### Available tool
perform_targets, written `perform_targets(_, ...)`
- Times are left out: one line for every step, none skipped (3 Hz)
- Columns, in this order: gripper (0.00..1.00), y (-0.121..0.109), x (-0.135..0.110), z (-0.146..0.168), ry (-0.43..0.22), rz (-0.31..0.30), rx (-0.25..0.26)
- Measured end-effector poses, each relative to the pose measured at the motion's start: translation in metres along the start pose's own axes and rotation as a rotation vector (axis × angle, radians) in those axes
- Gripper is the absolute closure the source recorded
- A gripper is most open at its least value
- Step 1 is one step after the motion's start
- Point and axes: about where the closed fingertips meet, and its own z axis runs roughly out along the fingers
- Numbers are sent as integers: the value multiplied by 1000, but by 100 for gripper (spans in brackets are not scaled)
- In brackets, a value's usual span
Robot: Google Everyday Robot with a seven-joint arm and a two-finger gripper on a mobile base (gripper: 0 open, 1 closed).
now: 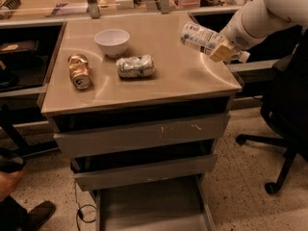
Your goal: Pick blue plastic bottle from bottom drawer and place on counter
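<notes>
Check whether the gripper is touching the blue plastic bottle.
Touching. The camera view shows the gripper clamped on the blue plastic bottle, holding it tilted over the right edge of the counter.

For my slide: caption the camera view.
The claw holds the blue plastic bottle tilted over the counter; bottom drawer open.
</notes>
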Motion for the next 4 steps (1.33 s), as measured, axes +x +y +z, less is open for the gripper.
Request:
perform_targets(100, 7, 0, 19, 19, 8, -47)
perform_targets(100, 18, -6, 36, 26, 24, -93)
perform_targets(100, 30, -15, 48, 30, 24, -127)
perform_targets(100, 42, -29, 54, 27, 2, -151)
